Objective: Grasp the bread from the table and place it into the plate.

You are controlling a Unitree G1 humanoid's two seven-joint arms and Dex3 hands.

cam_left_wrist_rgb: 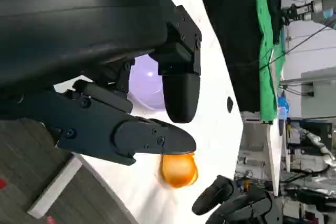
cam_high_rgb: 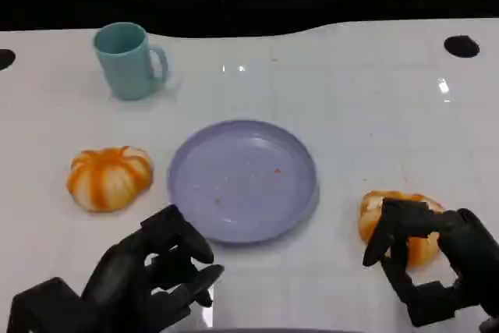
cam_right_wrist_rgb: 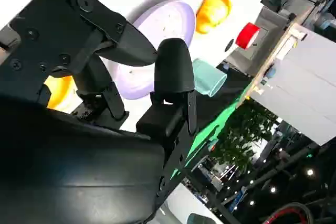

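From the head view, a lavender plate (cam_high_rgb: 242,179) sat in the middle of the white desk (cam_high_rgb: 374,99), with a teal mug (cam_high_rgb: 127,60) beyond it to the left. One orange-striped bread roll (cam_high_rgb: 109,177) lay on the desk just left of the plate; a second bread roll (cam_high_rgb: 394,220) lay to its right, and the right robot hand (cam_high_rgb: 429,259) had its fingers curved over that roll, hovering above it without touching it. The left robot hand (cam_high_rgb: 152,274) hovered near the desk's front edge, fingers loosely apart, holding nothing. The left wrist view showed the plate (cam_left_wrist_rgb: 144,85) beyond the released fingers and the far roll (cam_left_wrist_rgb: 178,170). The right wrist view showed the plate (cam_right_wrist_rgb: 157,40), the other roll (cam_right_wrist_rgb: 212,9) and the mug (cam_right_wrist_rgb: 210,77).
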